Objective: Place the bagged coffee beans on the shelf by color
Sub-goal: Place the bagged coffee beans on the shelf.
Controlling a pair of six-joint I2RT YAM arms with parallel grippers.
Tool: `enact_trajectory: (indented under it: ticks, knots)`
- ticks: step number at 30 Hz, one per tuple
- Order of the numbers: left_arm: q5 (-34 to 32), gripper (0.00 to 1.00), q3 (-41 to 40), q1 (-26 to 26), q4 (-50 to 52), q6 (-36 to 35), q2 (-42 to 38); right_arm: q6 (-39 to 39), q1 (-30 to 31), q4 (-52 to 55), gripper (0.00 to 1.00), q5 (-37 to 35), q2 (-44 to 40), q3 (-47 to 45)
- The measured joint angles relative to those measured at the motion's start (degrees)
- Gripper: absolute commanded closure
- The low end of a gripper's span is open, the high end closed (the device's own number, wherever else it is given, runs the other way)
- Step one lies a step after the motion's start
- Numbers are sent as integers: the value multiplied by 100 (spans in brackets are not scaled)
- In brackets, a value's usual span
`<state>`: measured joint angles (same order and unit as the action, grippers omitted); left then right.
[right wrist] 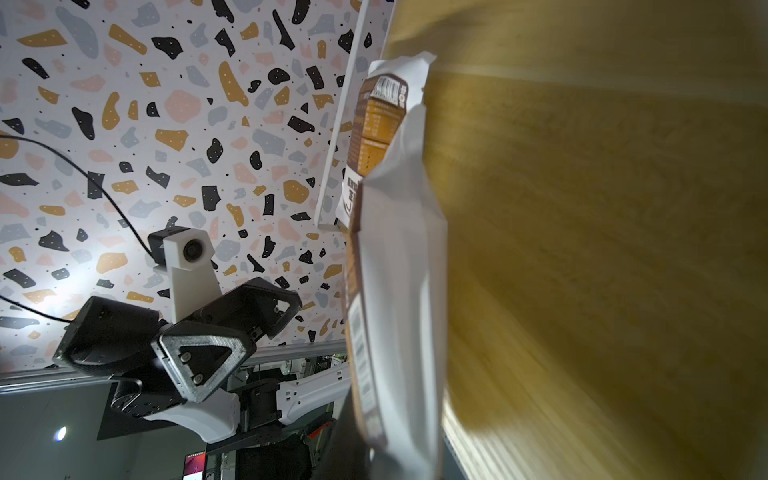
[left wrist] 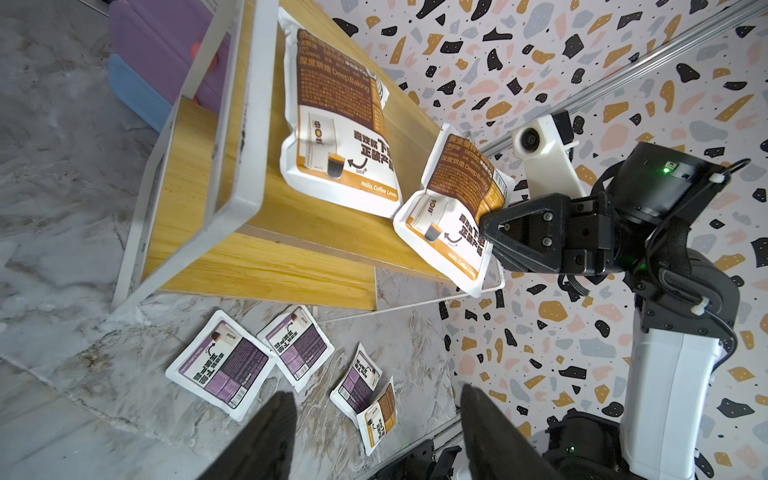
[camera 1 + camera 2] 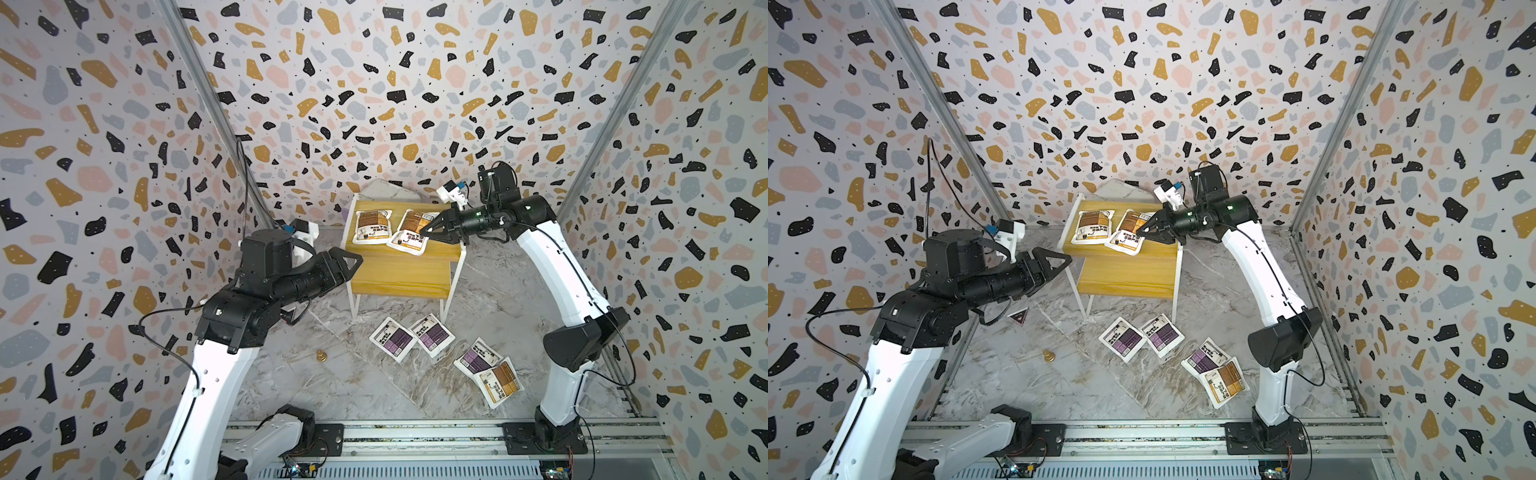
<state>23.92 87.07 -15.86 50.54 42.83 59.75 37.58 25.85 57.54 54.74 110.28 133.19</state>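
Gripped brown pouch appears edge-on from right wrist, label-side from left.

Bright, even light is falling on white wall panels printed with black, ochre, pink and grey terrazzo flecks, which are enclosing the space on three sides. Silver aluminium corner posts are running up where the panels are meeting, and a grey-and-white veined marble-look floor is stretching out below.
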Motion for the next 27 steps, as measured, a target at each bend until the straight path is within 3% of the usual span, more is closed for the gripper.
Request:
enact_trajectory:
  ticks: [11,27]
  knots:
    - [175,33,52,127,256,-201,0,-343,-2,658,58,-219,435,931]
    - [258,33,66,140,328,-229,-42,-197,-2,501,49,-402,654,1322]
